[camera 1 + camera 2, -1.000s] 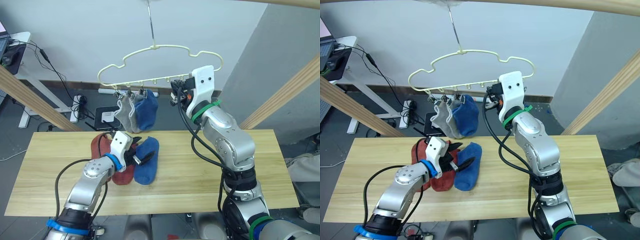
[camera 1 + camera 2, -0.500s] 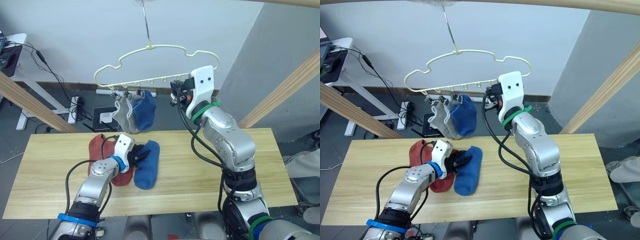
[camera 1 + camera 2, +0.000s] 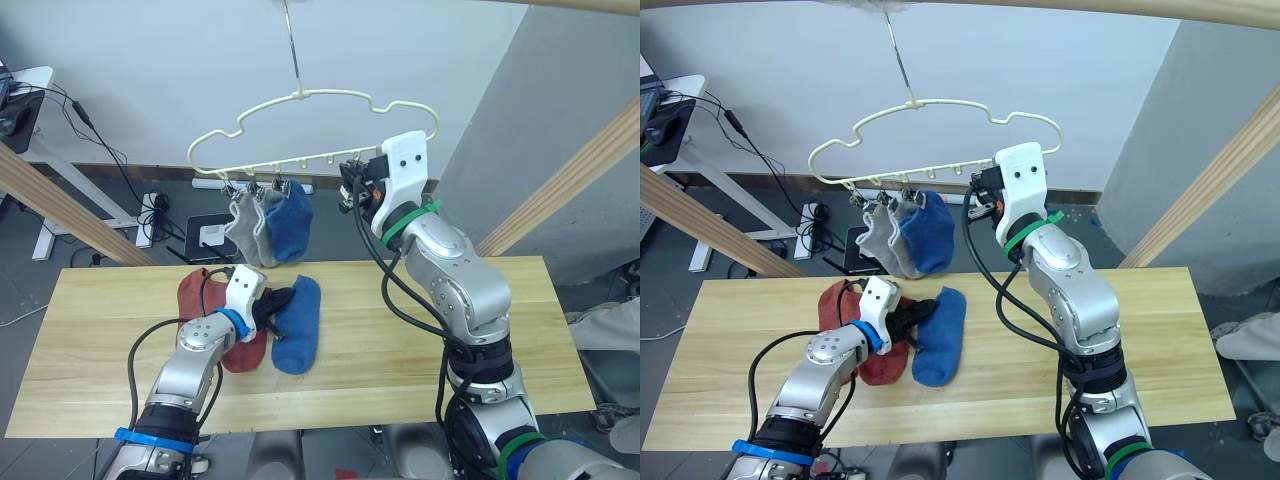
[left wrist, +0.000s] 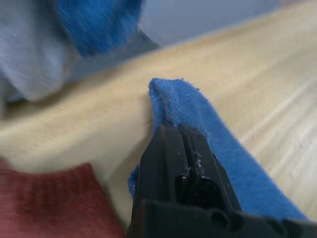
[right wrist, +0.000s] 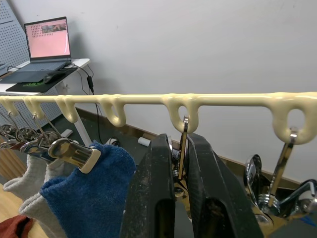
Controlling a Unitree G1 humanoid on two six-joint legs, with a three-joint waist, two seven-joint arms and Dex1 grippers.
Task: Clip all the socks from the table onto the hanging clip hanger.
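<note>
The left gripper (image 3: 277,300) is down on the table (image 3: 520,330), and its two black fingers (image 4: 171,148) are closed together on the edge of a blue sock (image 3: 296,324) that lies flat on the planks. The pinched edge is the end of the sock nearest the hanger, and the rest of the sock stretches away from the fingers toward the front of the table. Just beside this gripper, on its outer side, lie two rust-red socks (image 3: 203,303), one partly over the other, and the left forearm passes over them.

The right gripper (image 5: 179,163) is raised high, at the lower bar of the clip hanger (image 3: 300,130). Its fingers are clamped on a small metal clip (image 5: 182,144) that hangs from one loop of the bar. Further along the bar from this gripper, toward the robot's left, three socks hang from clips: another blue sock (image 3: 291,225) nearest to it, then two light grey socks (image 3: 245,228) close together. The hanger hangs by its thin hook above the far edge of the table.
</note>
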